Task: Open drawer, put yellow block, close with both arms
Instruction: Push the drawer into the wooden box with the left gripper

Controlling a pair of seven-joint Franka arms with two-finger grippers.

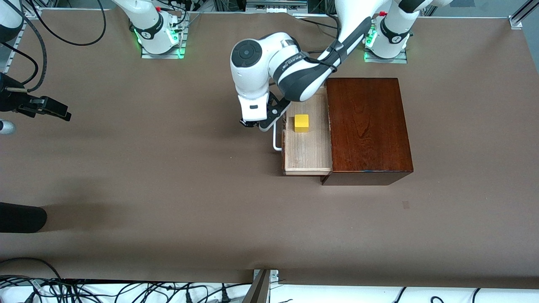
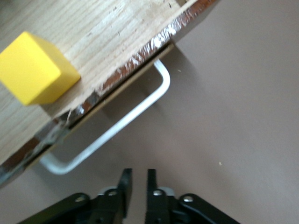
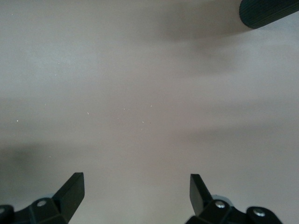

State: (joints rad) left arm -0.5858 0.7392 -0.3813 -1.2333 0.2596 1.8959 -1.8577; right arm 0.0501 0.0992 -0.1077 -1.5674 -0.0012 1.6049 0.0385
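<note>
The drawer [image 1: 305,155] stands pulled out of the dark-brown wooden box [image 1: 366,126] toward the right arm's end of the table. The yellow block [image 1: 301,123] sits in the drawer's pale tray; it also shows in the left wrist view [image 2: 35,67]. My left gripper [image 1: 252,124] hangs low in front of the drawer, beside its white bar handle [image 1: 276,136], apart from it. In the left wrist view the gripper [image 2: 138,170] is empty, fingers nearly together, short of the handle [image 2: 117,126]. My right gripper [image 1: 59,112] waits at the right arm's end of the table, open and empty [image 3: 137,179].
A black rounded object [image 1: 21,219] lies at the table's edge at the right arm's end, nearer the front camera than the right gripper; it also shows in the right wrist view [image 3: 268,11]. Bare brown table [image 1: 168,168] spreads between the drawer and the right gripper.
</note>
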